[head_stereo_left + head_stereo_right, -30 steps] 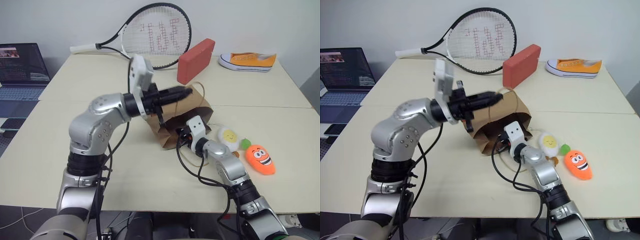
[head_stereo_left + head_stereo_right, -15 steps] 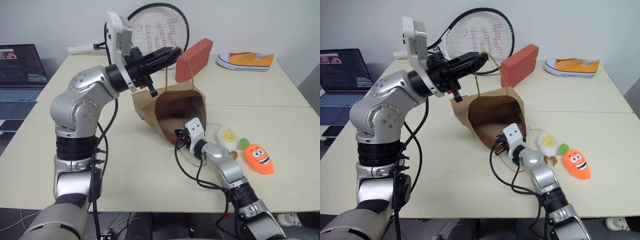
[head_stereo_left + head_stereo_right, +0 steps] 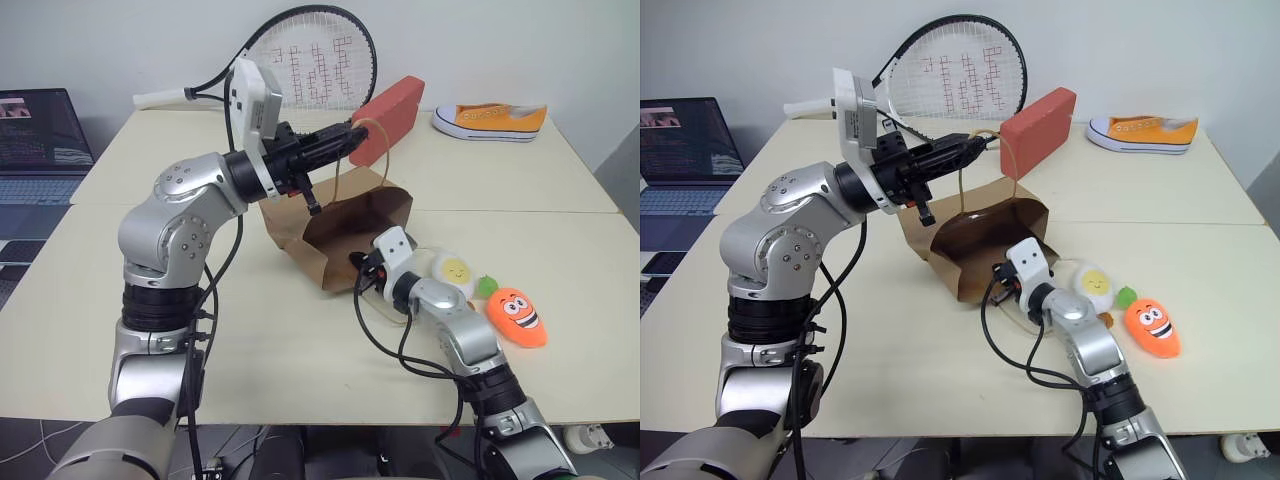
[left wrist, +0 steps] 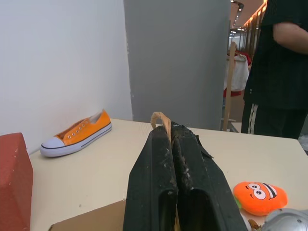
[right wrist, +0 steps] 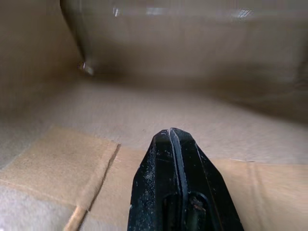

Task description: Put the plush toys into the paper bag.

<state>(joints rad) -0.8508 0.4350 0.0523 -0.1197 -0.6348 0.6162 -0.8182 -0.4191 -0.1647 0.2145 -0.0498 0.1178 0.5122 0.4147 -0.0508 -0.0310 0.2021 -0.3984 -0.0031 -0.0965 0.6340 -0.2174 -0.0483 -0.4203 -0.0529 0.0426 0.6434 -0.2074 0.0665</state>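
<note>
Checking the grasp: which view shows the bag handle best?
Left wrist view: the handle sits pinched between the left tool's fingers. Eye views show its loop above the bag. Right wrist view looks inside the bag.

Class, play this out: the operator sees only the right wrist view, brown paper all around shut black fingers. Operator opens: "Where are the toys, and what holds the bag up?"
Observer: Both toys lie on the table outside the paper bag: the egg toy beside its mouth, the carrot toy farther out.
Operator: And the bag?
Observer: The left gripper is shut on the bag's handle, lifting that side.
Operator: My fingers?
Observer: The right gripper sits at the bag's mouth, holding no toy.
</note>
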